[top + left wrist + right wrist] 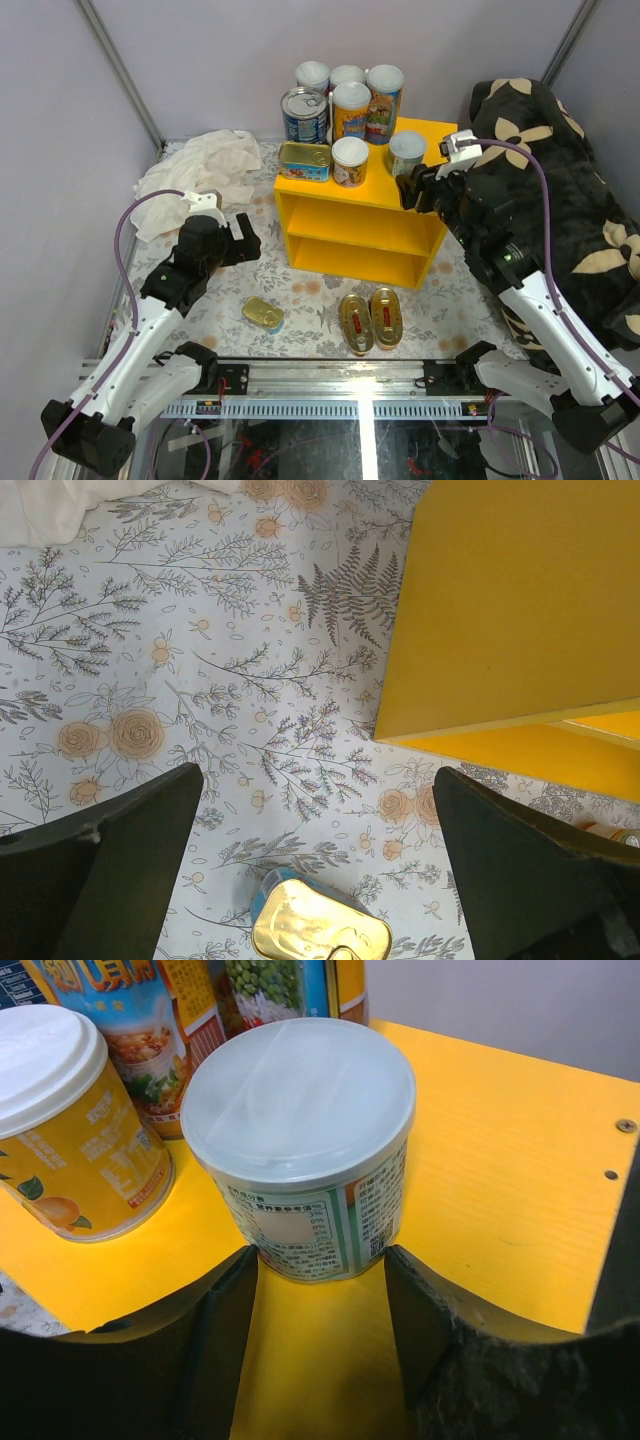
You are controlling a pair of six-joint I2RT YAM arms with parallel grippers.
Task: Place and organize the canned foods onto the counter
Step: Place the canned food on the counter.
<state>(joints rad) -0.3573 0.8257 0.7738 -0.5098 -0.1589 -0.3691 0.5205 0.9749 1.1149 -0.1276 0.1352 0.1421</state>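
Your bright yellow box-shaped wooden bench [370,190] stands on the floral-patterned sheet [310,290], with its two open shelves facing the arm bases. Along the back of its top stand four tall white-lidded cylinders [384,100]. The right wrist view shows green peas pictured on one label and large yellow characters on blue on another, but you cannot read either. Left of them stands the wider blue-labelled steel can [305,115], its print too small to make out.

In front sit three shorter tins:
- a short yellow-labelled can [75,1150] with an orange fruit pictured on it
- a short green-and-white can with a cloudy plastic lid [300,1140], carrying a table of print too fine to read
- a rectangular gold tin with blue sides [304,160], at the left front corner

Your right pincer [320,1255] is part-way open around the green-and-white can, one finger at each side of its base. The fingers are against the wall or just beside it, and you cannot tell whether they grip. The can stands upright on the bench top.

On the sheet in front of the bench lie two gold oval tins [356,322] side by side. To their left is a gold tin with blue sides [320,930]. Your left pincer [320,780] hangs wide open over the sheet, holding nothing. That tin shows low between its fingers in the wrist view.
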